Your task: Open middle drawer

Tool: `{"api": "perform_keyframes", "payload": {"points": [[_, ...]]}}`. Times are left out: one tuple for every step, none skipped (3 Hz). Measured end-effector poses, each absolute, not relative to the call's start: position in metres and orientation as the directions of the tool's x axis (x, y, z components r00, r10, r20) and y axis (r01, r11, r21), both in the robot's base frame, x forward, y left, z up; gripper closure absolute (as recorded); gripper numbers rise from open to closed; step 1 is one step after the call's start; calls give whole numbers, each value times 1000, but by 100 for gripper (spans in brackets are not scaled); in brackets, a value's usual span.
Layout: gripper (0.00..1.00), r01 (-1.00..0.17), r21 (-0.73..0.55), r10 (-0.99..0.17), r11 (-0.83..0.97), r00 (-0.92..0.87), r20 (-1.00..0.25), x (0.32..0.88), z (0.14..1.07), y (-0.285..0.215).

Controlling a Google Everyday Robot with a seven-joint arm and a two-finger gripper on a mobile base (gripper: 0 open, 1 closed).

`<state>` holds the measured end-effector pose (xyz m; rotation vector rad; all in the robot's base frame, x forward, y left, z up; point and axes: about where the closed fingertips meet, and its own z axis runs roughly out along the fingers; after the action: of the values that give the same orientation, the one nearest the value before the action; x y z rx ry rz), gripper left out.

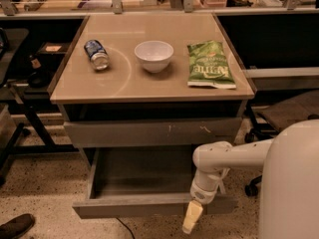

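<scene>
The middle drawer (pixel 130 206) is pulled well out at the bottom of the cabinet. It has a plain grey front and a dark grey, empty inside. My gripper (pixel 192 218) hangs from the white arm (pixel 224 158), points down, and sits just in front of the right part of that drawer's front. Above the open drawer is the taller grey drawer front with white scratch marks (pixel 149 132), which is closed. Over that is a dark slot under the top.
On the tan cabinet top (pixel 124 83) lie a tipped blue can (pixel 96 54), a white bowl (pixel 154 55) and a green chip bag (pixel 209 64). My white body (pixel 291 183) fills the lower right. An office chair (pixel 284 113) stands to the right, and a shoe (pixel 15 225) is at lower left.
</scene>
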<state>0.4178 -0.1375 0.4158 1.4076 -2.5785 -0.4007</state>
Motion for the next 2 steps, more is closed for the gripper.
{"api": "perform_keyframes", "payload": {"points": [[0,-740,330,-801,587,-591,99,399,425,-161],[0,-679,336,-748,652,-649,139,374,438,-187]]}}
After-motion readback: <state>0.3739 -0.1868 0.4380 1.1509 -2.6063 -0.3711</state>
